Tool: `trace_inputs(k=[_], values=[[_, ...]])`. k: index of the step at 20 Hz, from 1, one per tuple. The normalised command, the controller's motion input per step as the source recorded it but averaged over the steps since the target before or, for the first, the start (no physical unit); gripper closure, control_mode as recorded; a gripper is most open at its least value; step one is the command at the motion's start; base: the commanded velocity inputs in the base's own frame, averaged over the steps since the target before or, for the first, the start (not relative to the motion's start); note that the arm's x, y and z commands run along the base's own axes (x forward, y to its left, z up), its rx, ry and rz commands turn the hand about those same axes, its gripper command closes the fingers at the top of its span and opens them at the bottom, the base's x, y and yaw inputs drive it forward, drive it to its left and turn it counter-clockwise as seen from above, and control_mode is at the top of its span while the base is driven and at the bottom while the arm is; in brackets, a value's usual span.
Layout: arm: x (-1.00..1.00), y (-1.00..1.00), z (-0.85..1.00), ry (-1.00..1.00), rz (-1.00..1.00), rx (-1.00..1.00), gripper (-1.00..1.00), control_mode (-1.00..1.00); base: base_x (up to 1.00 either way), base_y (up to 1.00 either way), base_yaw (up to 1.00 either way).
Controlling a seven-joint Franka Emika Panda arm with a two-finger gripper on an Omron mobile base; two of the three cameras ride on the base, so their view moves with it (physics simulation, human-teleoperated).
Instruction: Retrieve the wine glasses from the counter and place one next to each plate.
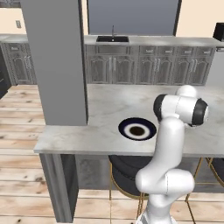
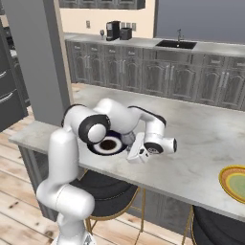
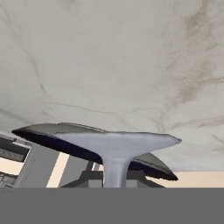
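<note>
Wine glass [image 3: 117,146]: in the hand view you see its round foot and thin stem close up, a clear bluish-grey. The stem runs down to the bottom of that view, where the end effector [image 2: 132,156] is closed narrow around it. The foot faces the marbled tabletop [image 1: 109,103], just beside the rim of the navy plate [image 3: 41,136]; you cannot tell whether it touches the stone.

Check the edges. The navy plate [image 1: 137,129], with its white ring and dark centre, lies near the front edge of the tabletop. A grey pillar [image 1: 54,61] stands on the tabletop's left end, near the plate. In the right base view, the end effector hangs low at the plate's right side.

Check the open room. Bare marble stretches to the right of the end effector as far as the yellow-orange plate [image 2: 235,182], which sits well apart at the front edge. Bare marble also extends behind toward the far edge.
</note>
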Motion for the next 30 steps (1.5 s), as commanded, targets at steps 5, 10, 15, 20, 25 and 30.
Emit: trace_inputs(k=[5,10,15,20,25,30], values=[[0.27,-0.01,-0.10,0.01,0.00,0.00,1.00,-1.00,0.00,0.00,0.00],[0.02,-0.06,-0.06,0.00,0.00,0.00,1.00,-1.00,0.00,0.00,0.00],[0.00,-0.12,-0.07,0.00,0.00,0.00,1.00,-1.00,0.00,0.00,0.00],[0.06,-0.01,-0.09,0.00,0.00,0.00,1.00,-1.00,0.00,0.00,0.00],[0.23,0.00,0.00,0.00,0.00,0.00,1.00,-1.00,0.00,0.00,0.00],[0.14,0.00,-0.05,0.00,0.01,0.04,1.00,-1.00,0.00,0.00,0.00]])
